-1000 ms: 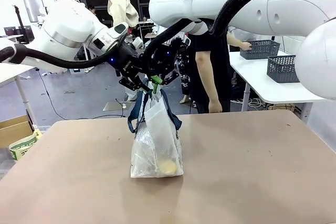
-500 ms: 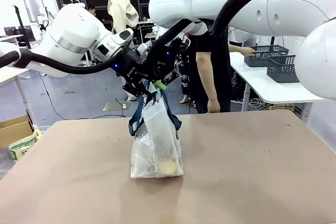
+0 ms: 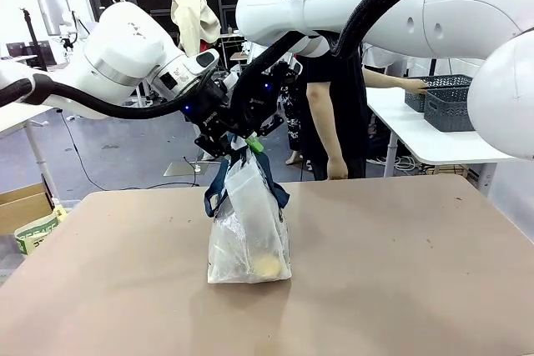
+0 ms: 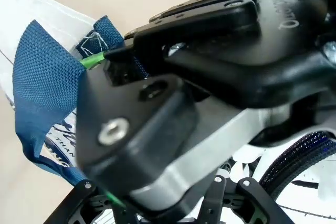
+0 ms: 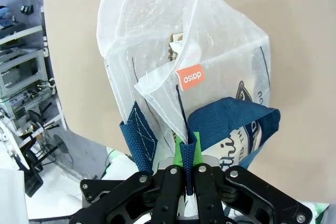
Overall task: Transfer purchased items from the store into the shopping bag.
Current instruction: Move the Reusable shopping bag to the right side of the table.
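The shopping bag [image 3: 249, 231] stands on the brown table, translucent, with navy strap handles [image 3: 219, 185]. A round yellow-topped piece [image 3: 267, 266] lies at its bottom. My right gripper [image 3: 253, 141] hangs over the bag's mouth, and in the right wrist view it [image 5: 187, 153] is shut on a navy strap [image 5: 231, 116], its green pads pinching the webbing. Brown cardboard [image 5: 176, 45] shows through the bag's wall [image 5: 152, 35]. My left gripper [image 3: 220, 132] is pressed close against the right one; the left wrist view looks straight at the right gripper [image 4: 97, 61] and a blue strap [image 4: 37, 93]. Its own jaws are hidden.
A person in black stands at the far side, an arm stretched to a dark grey lattice basket [image 3: 434, 89] on a white side table [image 3: 425, 143] at the right, beside a second basket [image 3: 450, 112]. A cardboard box [image 3: 23, 206] sits on the floor at the left.
My left arm has moved down a little, closing in on the right gripper above the bag. The person has carried the lattice basket rightward along the side table. The bag stays put.
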